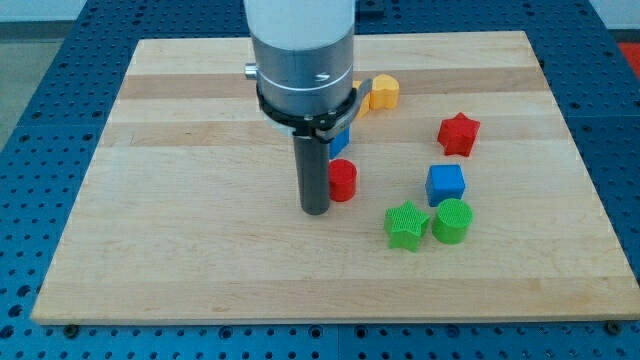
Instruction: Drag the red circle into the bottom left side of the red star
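Observation:
The red circle [343, 181] is a short red cylinder near the board's middle. My tip [316, 210] rests on the board just to the left of it, touching or nearly touching its left side. The red star [458, 134] lies to the upper right of the circle, about a hand's width away. The rod and the arm's grey body hide part of the board above the circle.
A blue cube [445, 184] sits below the red star. A green star [406, 225] and a green circle [452, 221] lie side by side below it. A yellow block [383, 92] is near the top; another blue block [341, 141] peeks from behind the arm.

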Robot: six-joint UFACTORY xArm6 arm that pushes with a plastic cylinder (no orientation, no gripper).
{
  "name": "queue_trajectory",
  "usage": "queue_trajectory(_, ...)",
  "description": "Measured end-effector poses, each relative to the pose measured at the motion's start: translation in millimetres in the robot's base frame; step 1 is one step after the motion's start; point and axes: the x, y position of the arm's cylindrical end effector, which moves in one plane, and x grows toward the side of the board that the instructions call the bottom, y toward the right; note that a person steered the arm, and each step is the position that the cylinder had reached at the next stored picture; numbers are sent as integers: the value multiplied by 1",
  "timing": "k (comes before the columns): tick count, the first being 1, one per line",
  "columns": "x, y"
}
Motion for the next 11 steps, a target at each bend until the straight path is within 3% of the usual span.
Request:
queue_trajectory(2, -21, 26)
queue_trajectory(6, -40, 10)
queue_trajectory(11, -63, 99)
